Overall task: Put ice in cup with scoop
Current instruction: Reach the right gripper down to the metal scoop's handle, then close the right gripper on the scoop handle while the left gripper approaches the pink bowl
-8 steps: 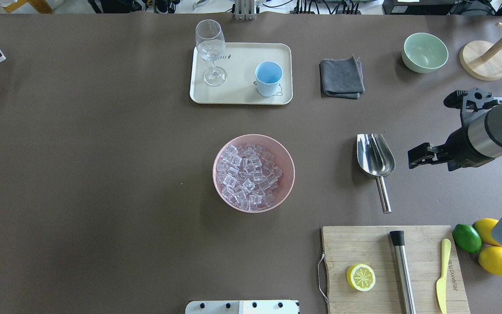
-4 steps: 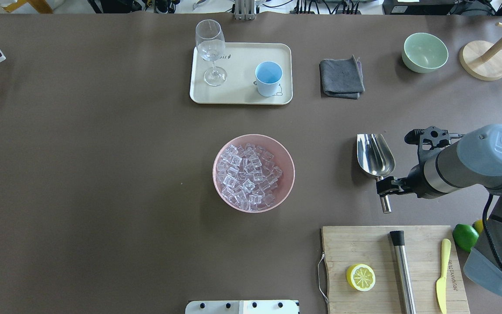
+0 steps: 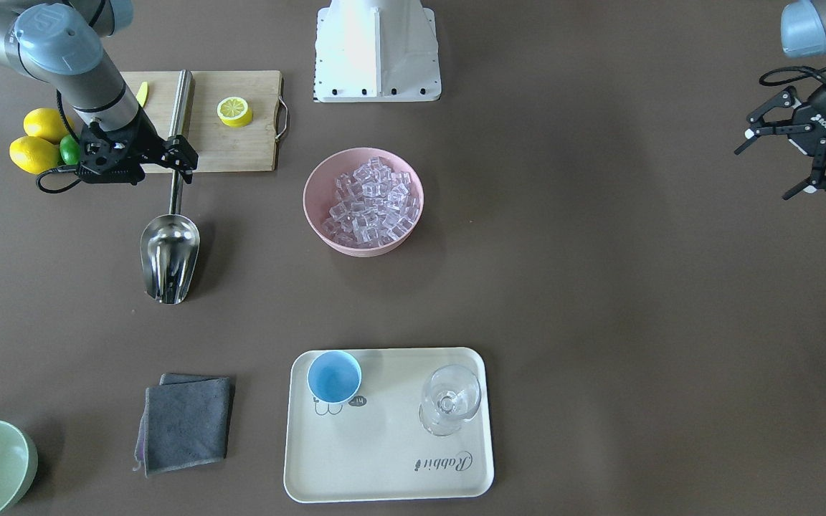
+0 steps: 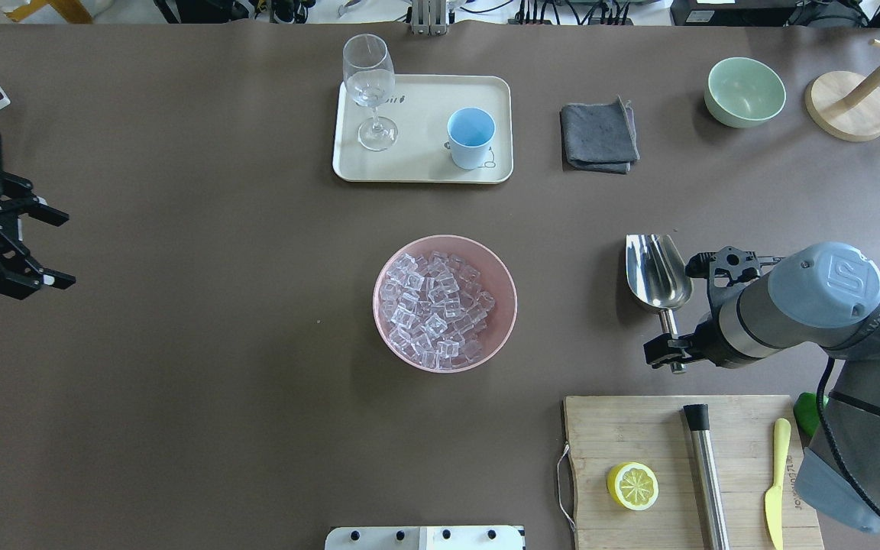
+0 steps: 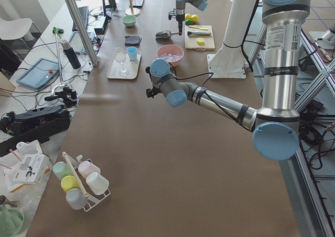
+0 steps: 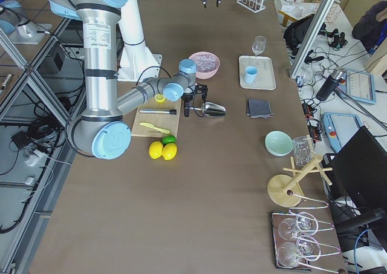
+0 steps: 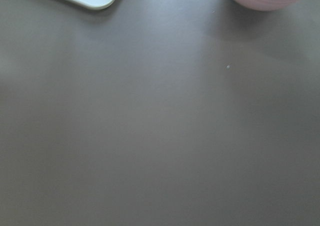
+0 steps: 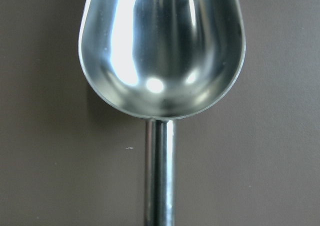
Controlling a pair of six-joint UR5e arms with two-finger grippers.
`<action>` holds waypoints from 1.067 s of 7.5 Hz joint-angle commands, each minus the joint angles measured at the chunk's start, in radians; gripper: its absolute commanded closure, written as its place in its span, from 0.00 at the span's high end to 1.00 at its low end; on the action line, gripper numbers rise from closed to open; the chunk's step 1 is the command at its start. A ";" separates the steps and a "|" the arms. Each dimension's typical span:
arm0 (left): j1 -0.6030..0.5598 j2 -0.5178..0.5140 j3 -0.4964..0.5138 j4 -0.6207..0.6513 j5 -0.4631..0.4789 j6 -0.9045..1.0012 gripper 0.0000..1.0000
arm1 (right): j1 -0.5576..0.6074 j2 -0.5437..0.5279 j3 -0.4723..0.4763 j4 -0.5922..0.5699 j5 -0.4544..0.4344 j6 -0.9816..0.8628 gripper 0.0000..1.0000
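I have my right gripper (image 4: 668,356) over the thin handle of the shiny stainless-steel scoop (image 4: 658,271), which lies right of centre in the overhead view. Its jaws stand apart and grip nothing. My left gripper (image 4: 62,250), at the left edge, is spread wide and empty. Small clear ice cubes (image 4: 436,305) fill the pink bowl (image 4: 380,305) mid-frame. The small light-blue cup (image 4: 470,137) stands on the cream tray (image 4: 425,166), top centre.
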 commanded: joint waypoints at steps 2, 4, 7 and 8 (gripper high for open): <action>0.351 -0.094 -0.018 -0.177 0.319 0.000 0.99 | -0.004 0.065 -0.028 -0.046 0.023 -0.026 0.99; 0.408 -0.108 -0.018 -0.180 0.315 0.000 0.99 | -0.002 0.081 -0.027 -0.102 0.049 -0.069 0.98; 0.440 -0.126 -0.011 -0.204 0.313 -0.007 0.99 | -0.002 0.052 -0.034 -0.093 0.040 -0.080 0.98; 0.437 -0.129 -0.003 -0.245 0.317 -0.004 0.99 | -0.001 0.056 -0.034 -0.094 0.042 -0.080 0.98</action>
